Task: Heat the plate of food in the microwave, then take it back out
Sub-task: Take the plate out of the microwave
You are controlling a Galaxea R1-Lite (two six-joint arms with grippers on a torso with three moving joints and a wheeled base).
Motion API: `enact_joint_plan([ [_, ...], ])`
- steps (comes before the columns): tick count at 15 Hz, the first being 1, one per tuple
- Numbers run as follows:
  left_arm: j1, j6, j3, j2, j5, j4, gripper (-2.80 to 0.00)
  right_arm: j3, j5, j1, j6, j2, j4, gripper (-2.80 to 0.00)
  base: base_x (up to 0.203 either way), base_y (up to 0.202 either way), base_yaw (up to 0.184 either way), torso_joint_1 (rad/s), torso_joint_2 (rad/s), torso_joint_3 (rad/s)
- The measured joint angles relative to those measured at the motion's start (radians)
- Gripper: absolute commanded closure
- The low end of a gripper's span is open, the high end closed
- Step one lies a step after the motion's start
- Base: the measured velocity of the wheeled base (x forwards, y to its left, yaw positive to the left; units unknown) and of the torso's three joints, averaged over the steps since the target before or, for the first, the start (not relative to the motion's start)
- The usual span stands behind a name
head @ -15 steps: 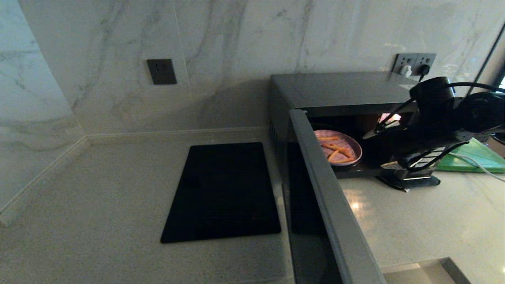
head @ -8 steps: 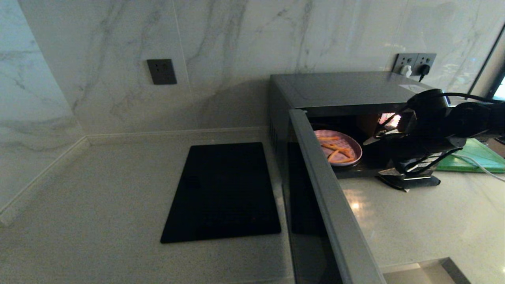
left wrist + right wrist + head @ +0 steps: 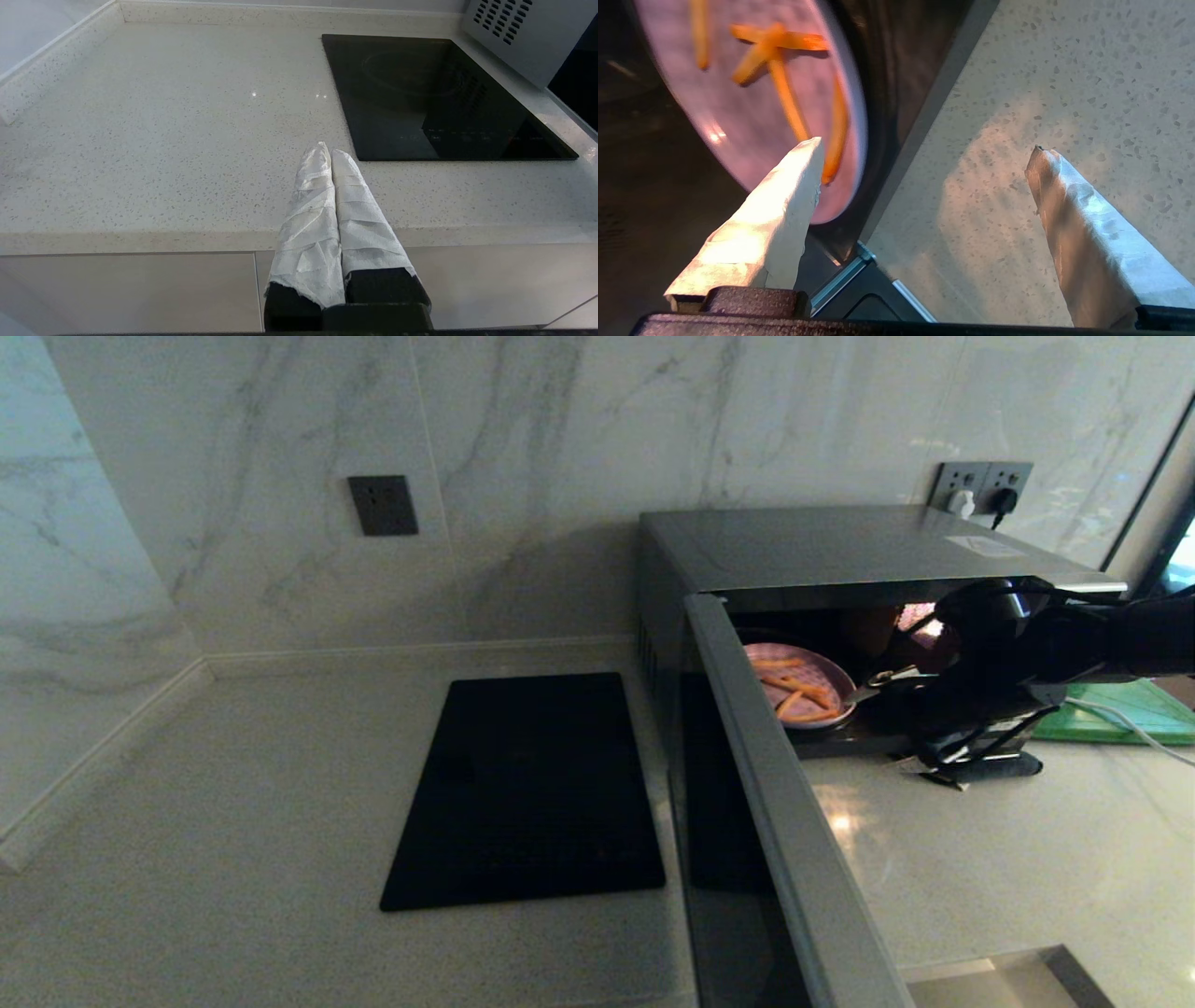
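The large silver-grey boxy microwave (image 3: pixel 822 546) stands with its dark glass door (image 3: pixel 747 821) swung open. The round lavender-purple plate of orange-tan fry sticks (image 3: pixel 800 684) sits inside the cavity near the front edge. The right gripper (image 3: pixel 878 723) is at the cavity mouth just beside the plate, taped fingers (image 3: pixel 775 219) spread wide apart, holding nothing. The left gripper (image 3: pixel 329 151) is parked over the speckled countertop (image 3: pixel 163 140) near the flat black rectangular panel (image 3: pixel 439 98), fingers pressed together.
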Motion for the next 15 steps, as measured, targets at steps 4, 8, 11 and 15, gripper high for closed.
enact_joint_plan([
  [4, 0.0, 0.0, 0.0, 0.0, 0.0, 0.0, 0.0, 0.001, 0.001, 0.016, -0.002, 0.027, -0.001, -2.8, 0.0, 0.0, 0.0, 0.0, 0.0, 0.0],
  [8, 0.0, 0.0, 0.0, 0.0, 0.0, 0.0, 0.0, 0.0, 0.003, 0.033, -0.002, 0.043, -0.001, -2.8, 0.0, 0.0, 0.0, 0.0, 0.0, 0.0],
  [11, 0.0, 0.0, 0.0, 0.0, 0.0, 0.0, 0.0, -0.002, 0.002, 0.045, -0.005, 0.046, -0.001, -2.8, 0.0, 0.0, 0.0, 0.0, 0.0, 0.0],
  [15, 0.0, 0.0, 0.0, 0.0, 0.0, 0.0, 0.0, -0.009, -0.01, 0.047, -0.008, 0.045, 0.004, -2.8, 0.0, 0.0, 0.0, 0.0, 0.0, 0.0],
])
